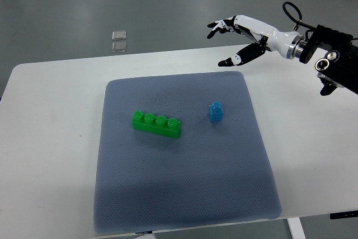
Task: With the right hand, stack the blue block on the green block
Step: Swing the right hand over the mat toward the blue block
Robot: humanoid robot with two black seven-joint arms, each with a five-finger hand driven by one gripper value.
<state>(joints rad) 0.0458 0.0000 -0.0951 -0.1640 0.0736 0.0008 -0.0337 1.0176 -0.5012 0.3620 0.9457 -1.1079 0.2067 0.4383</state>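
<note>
Our right hand (235,40) hovers open beyond the mat (184,194), ready to grasp the blue block (216,111) beside the green block (156,125).

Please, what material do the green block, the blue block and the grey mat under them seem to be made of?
Green block: probably hard moulded plastic, with a smooth, slightly glossy surface and round studs on top. Blue block: likely the same plastic, with soft highlights. Grey mat: seems to be soft rubber or foam, matte, with a fine dotted texture; the exact material is unclear.
</note>
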